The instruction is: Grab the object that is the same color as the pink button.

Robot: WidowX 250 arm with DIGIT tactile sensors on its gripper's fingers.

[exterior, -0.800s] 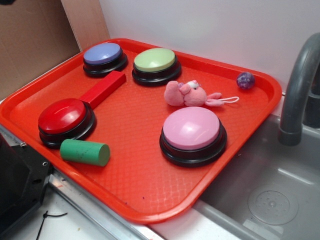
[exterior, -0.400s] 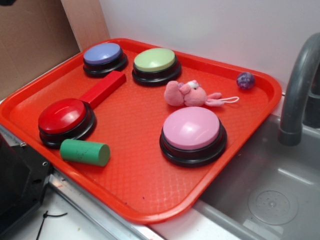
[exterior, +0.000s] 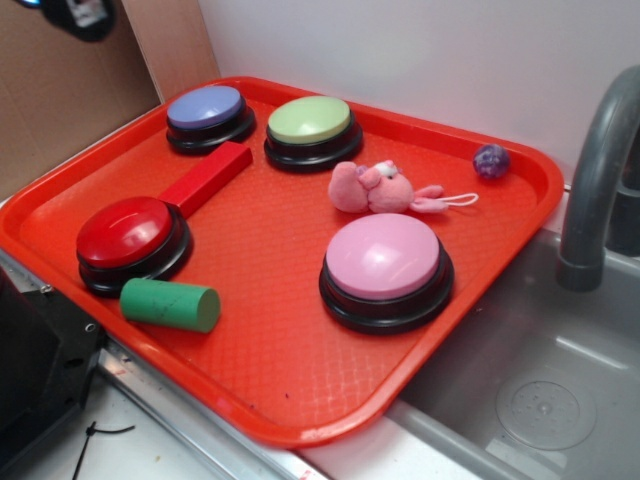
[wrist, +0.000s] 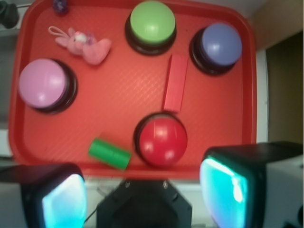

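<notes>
I read the exterior view from left to right. At the upper left edge, a dark part of the arm [exterior: 80, 15] enters the frame, high above the red tray [exterior: 290, 400]; it touches nothing. On the left half of the tray sit the red button [exterior: 128, 232] and, just below it, the green cylinder [exterior: 170, 304] lying on its side. The red block [exterior: 207, 178] lies flat, running from the red button toward the blue-purple button [exterior: 205, 108] at the upper left. The green button [exterior: 310, 120] stands beside that one, top centre.

Right of centre, the pink plush toy [exterior: 372, 188] lies on its side, its white string loop trailing to the right. It sits between the green button and the pink button [exterior: 383, 256], near both but touching neither. I judge this spacing leaves room for a descent from above. The purple ball [exterior: 491, 160] rests well apart, near the upper right rim. At the right edge, a grey faucet [exterior: 595, 170] rises over the sink [exterior: 530, 390].

In the wrist view, the camera looks straight down from well above, so I judge the arm is raised and vertical. The gripper [wrist: 142, 190] shows two pads at the lower left and lower right of the frame, set wide apart with nothing between them. The toy appears at the upper left there, so I must still travel toward it and descend.
</notes>
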